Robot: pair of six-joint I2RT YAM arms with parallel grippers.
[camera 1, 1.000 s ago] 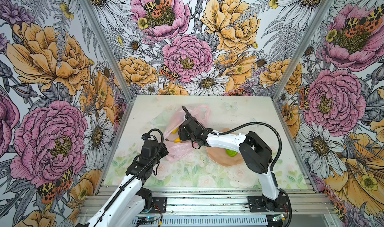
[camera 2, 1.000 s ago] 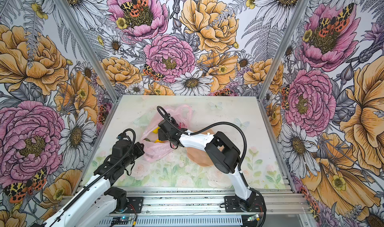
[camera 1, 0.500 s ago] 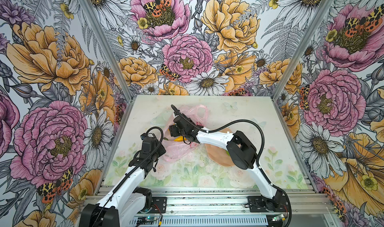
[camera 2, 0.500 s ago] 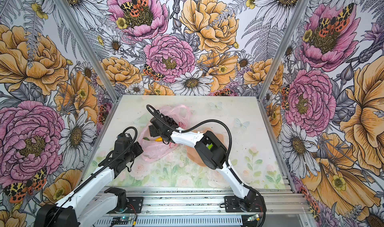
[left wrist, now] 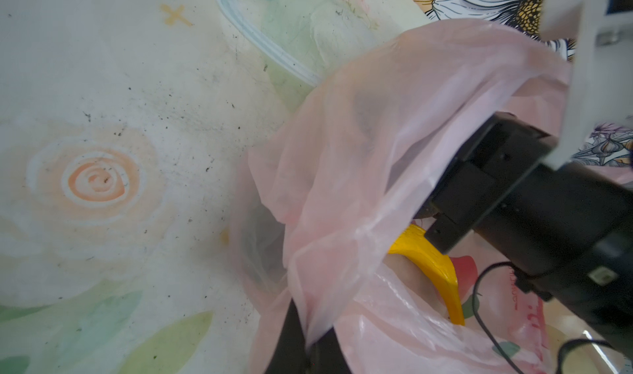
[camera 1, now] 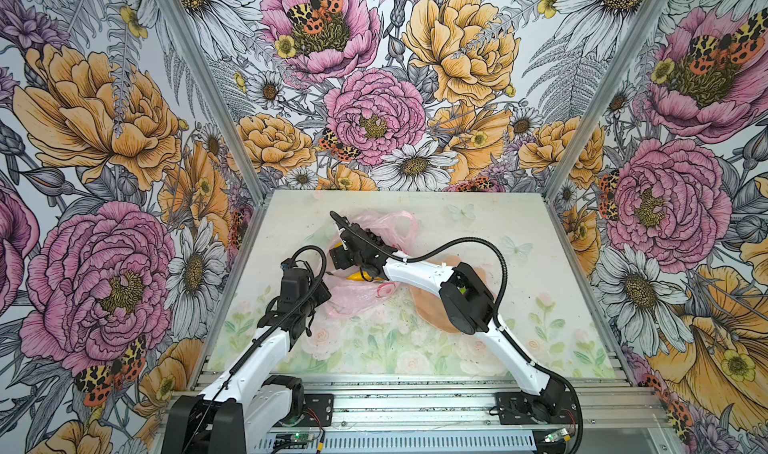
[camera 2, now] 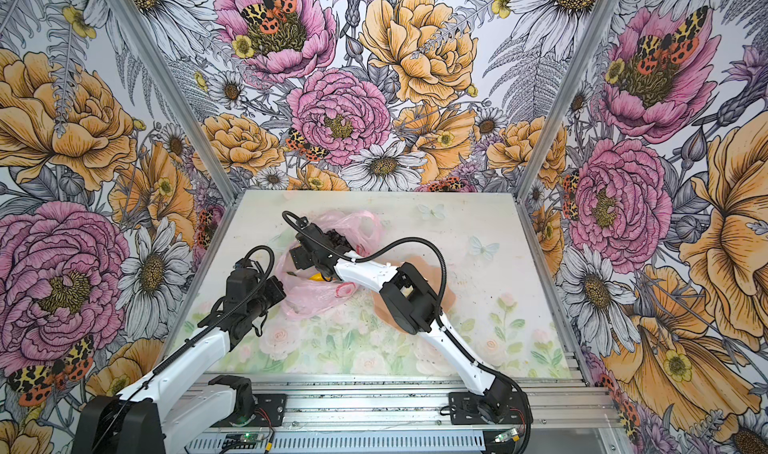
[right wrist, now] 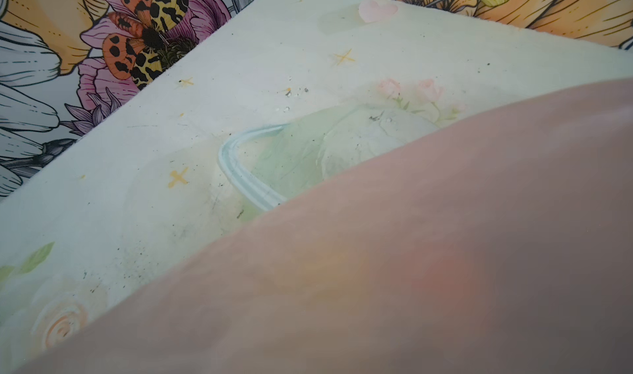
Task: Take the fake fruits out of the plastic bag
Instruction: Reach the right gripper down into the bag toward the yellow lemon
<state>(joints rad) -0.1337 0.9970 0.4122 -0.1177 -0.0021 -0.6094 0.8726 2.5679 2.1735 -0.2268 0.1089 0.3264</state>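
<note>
The pale-pink plastic bag (camera 1: pixel 357 298) (camera 2: pixel 316 296) lies crumpled at the table's middle left. My left gripper (left wrist: pixel 310 351) (camera 1: pixel 325 296) is shut on a fold of the bag's rim (left wrist: pixel 342 218) and holds the mouth up. My right gripper (camera 1: pixel 340 260) (camera 2: pixel 300 260) reaches into that mouth, just over the yellow banana (left wrist: pixel 435 266) (camera 1: pixel 358 276) lying inside. Bag film (right wrist: pixel 411 252) covers the right wrist view, so its jaws are hidden. A dark grape bunch (camera 2: pixel 332 236) shows inside the bag, behind the right wrist.
A peach scalloped plate (camera 1: pixel 428 310) (camera 2: pixel 382 306) lies right of the bag, partly under the right arm's elbow. The bag's loop handles (camera 1: pixel 405 227) point toward the back wall. Flower-printed walls close in three sides.
My right gripper has moved left, deeper into the bag's mouth above the banana. The left gripper has kept its hold on the bag's rim, and that arm has barely shifted.
</note>
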